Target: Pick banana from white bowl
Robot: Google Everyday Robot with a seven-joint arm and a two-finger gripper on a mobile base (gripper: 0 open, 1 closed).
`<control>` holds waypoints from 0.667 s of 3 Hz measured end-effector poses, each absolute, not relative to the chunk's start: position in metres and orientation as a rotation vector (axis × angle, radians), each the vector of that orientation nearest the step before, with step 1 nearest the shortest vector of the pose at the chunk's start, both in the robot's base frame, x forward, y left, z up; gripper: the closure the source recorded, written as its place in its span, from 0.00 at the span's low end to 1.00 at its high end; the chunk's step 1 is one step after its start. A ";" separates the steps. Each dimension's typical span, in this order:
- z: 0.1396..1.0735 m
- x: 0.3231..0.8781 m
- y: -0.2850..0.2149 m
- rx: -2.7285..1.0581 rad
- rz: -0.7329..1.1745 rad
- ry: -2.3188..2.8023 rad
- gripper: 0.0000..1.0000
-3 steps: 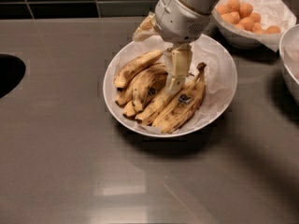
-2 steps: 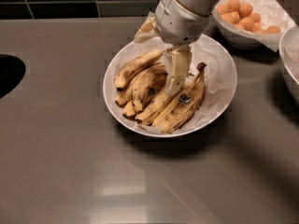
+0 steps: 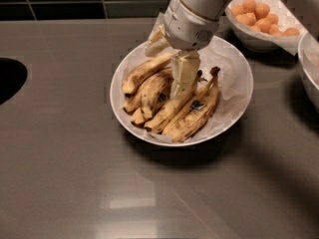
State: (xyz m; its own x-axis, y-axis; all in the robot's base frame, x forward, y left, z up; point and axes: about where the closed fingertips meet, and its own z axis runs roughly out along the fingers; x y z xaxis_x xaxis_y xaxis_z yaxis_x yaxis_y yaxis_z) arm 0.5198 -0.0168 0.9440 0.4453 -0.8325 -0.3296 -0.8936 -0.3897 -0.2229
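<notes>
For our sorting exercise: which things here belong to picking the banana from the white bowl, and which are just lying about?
Job: slim unstickered banana; white bowl; gripper, above that bowl.
Lying about: stickered bananas; bowl of orange fruits; dark counter opening.

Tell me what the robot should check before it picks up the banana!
1. Gripper inside the white bowl: not yet, it is still above the fruit.
2. Right fruit underneath: ok, the slim banana with no sticker lies right below it.
3. Firm hold on it: not yet.
4. Room around it: not ok, the bananas with stickers press against it on both sides.
5. Bowl steady: ok, it sits flat on the counter.
6. Small bowl of orange fruits out of the way: ok, it stands apart at the back right.
</notes>
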 end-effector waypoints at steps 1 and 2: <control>0.942 0.520 -0.018 -2.348 0.216 1.508 0.28; 0.938 0.522 -0.020 -2.349 0.218 1.525 0.31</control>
State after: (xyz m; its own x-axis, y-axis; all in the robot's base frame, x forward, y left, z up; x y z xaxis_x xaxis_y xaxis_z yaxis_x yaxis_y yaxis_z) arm 0.5219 -0.0196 0.9381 0.4151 -0.8577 -0.3034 -0.9083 -0.3719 -0.1914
